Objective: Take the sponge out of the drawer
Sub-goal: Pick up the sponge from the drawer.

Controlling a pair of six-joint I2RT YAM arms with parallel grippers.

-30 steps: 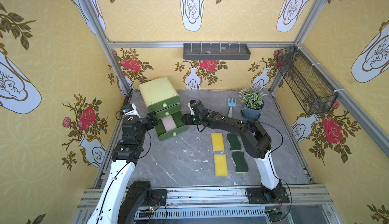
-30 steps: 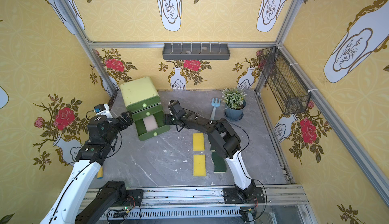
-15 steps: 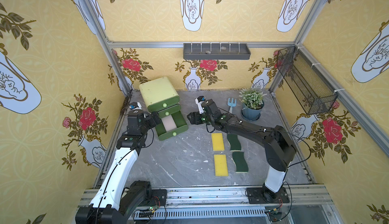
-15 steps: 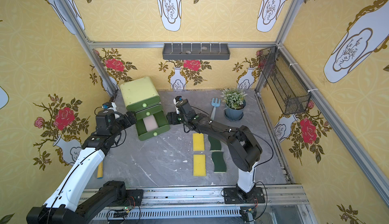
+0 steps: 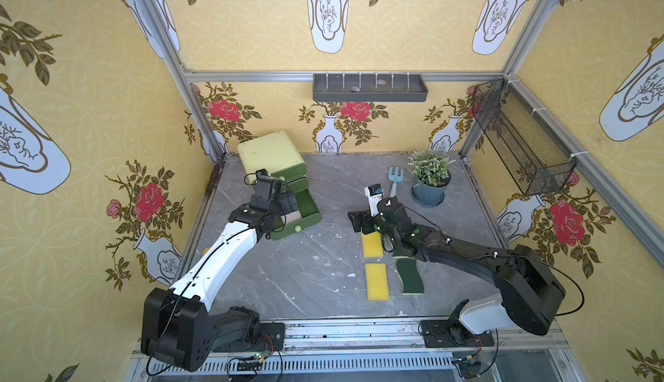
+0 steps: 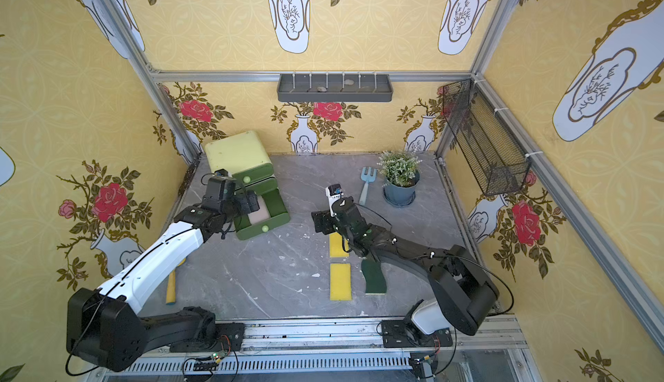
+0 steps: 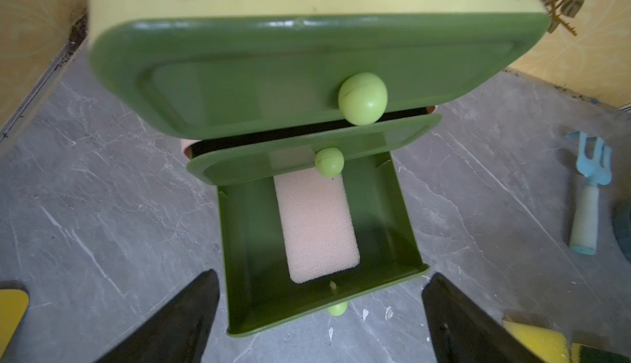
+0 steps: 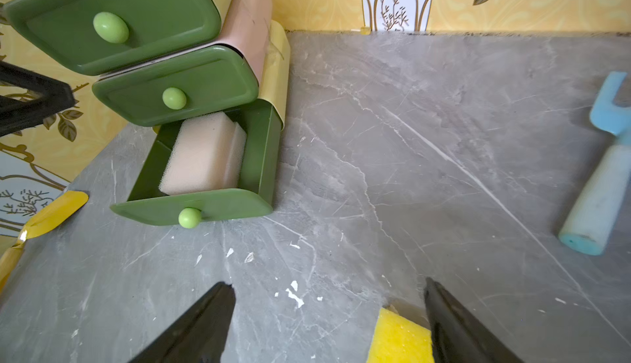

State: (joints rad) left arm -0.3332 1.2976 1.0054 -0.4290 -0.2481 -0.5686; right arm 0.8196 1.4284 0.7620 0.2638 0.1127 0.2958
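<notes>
A small chest (image 5: 269, 152) with a pale yellow top stands at the back left, its bottom green drawer (image 5: 309, 211) pulled out. In the drawer lies the pale pink sponge (image 7: 316, 224) (image 8: 201, 156) (image 6: 259, 213), flat and untouched. My left gripper (image 5: 284, 200) (image 7: 322, 274) hangs over the open drawer, its jaws open, holding nothing. Well to the right of the drawer, my right gripper (image 5: 355, 218) (image 8: 327, 282) is well above the table, open and empty, by the end of a yellow sponge (image 8: 399, 340).
Two yellow sponges (image 5: 372, 244) (image 5: 377, 281) and two dark green ones (image 5: 409, 276) lie mid-table under the right arm. A blue hand rake (image 5: 395, 179) and a potted plant (image 5: 429, 177) stand at the back right. A wire basket (image 5: 521, 146) hangs on the right wall.
My right gripper has drawn back from the drawer towards the right and opened wider. The left gripper has moved from beside the chest to above the open drawer.
</notes>
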